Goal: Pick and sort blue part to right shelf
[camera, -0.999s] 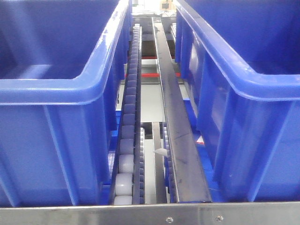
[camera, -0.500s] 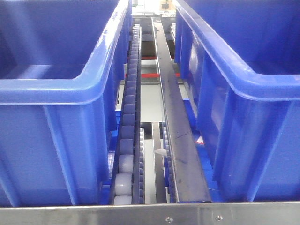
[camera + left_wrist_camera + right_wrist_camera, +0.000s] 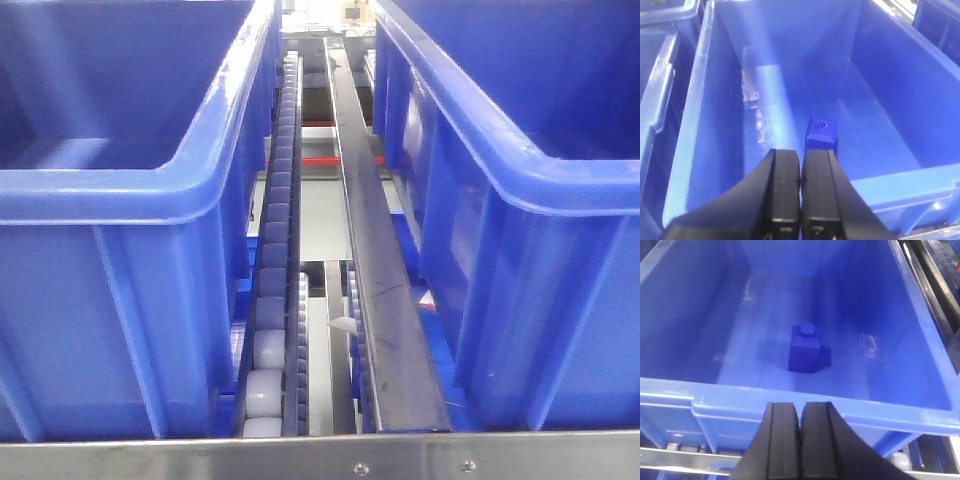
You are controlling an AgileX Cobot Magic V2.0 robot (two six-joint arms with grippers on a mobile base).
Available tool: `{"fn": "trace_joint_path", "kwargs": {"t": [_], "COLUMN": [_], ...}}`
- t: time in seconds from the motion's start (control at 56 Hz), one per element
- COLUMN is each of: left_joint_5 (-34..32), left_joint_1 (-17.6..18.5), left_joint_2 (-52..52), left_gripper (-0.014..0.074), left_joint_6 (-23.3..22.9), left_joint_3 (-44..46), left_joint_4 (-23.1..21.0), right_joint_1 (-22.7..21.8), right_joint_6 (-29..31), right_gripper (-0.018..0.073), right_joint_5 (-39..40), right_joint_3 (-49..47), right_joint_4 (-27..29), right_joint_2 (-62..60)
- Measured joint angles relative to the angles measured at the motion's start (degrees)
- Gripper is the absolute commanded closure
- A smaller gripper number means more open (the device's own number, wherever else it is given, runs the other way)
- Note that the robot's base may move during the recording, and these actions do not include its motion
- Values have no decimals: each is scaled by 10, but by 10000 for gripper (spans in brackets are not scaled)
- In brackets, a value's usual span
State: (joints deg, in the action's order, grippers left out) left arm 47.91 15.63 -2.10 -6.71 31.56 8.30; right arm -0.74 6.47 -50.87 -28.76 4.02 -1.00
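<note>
Front view: looking down between two blue bins, left bin (image 3: 150, 190) filling the left half of the frame, right bin (image 3: 520, 180) filling the right. Running up the centre between them, a roller track (image 3: 275, 260) and a dark metal rail (image 3: 375, 260); crossing the bottom edge, a steel bar (image 3: 320, 455) with two screws. Neither arm showing here. Left wrist view: left gripper (image 3: 800, 165) sitting at bottom centre, black fingers (image 3: 782, 190) pressed together, gripping nothing. Hovering over the near rim of a bin (image 3: 710, 125); lying on the bin floor just beyond the fingertips, a blue part (image 3: 820, 131), partly hidden behind the right finger, not clearly touching it. Right wrist view: right gripper (image 3: 800, 412) at bottom centre, fingers (image 3: 782, 440) likewise closed on each other and empty, hanging outside the near wall of another bin (image 3: 790, 405). Standing upright mid-floor in that bin, a second blue part (image 3: 804, 349) with a round stud on top, well apart from the fingers and from every wall. Pale scuffs showing on both bin floors.
</note>
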Motion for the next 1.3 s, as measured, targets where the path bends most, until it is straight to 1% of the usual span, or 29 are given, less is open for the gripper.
{"fn": "trace_joint_path", "kwargs": {"t": [0.607, 0.678, 0.767, 0.892, 1.053, 1.124, 1.178, 1.303], "left_joint_5": [-3, -24, -66, -148, -214, -235, -254, -314], "left_joint_1": [-1, -13, -47, -107, -164, -180, -185, -184], "left_joint_2": [0, 0, 0, 5, 23, 23, 23, 23], "left_gripper": [474, 474, 474, 474, 474, 474, 473, 473], "left_joint_6": [0, 0, 6, 15, 44, 51, 55, 57], "left_joint_3": [-6, -16, -37, -93, -158, -182, -199, -248], "left_joint_4": [0, 0, -5, -38, -74, -83, -88, -92], "right_joint_1": [0, 0, 0, 0, 0, 0, 0, 0], "right_joint_6": [0, 0, 0, 0, 0, 0, 0, 0], "right_gripper": [503, 503, 503, 503, 503, 503, 503, 503], "right_joint_5": [-4, -4, -4, -4, -4, -4, -4, -4], "right_joint_3": [4, 4, 4, 4, 4, 4, 4, 4], "right_joint_4": [2, 2, 2, 2, 2, 3, 3, 3], "right_joint_2": [0, 0, 0, 0, 0, 0, 0, 0]}}
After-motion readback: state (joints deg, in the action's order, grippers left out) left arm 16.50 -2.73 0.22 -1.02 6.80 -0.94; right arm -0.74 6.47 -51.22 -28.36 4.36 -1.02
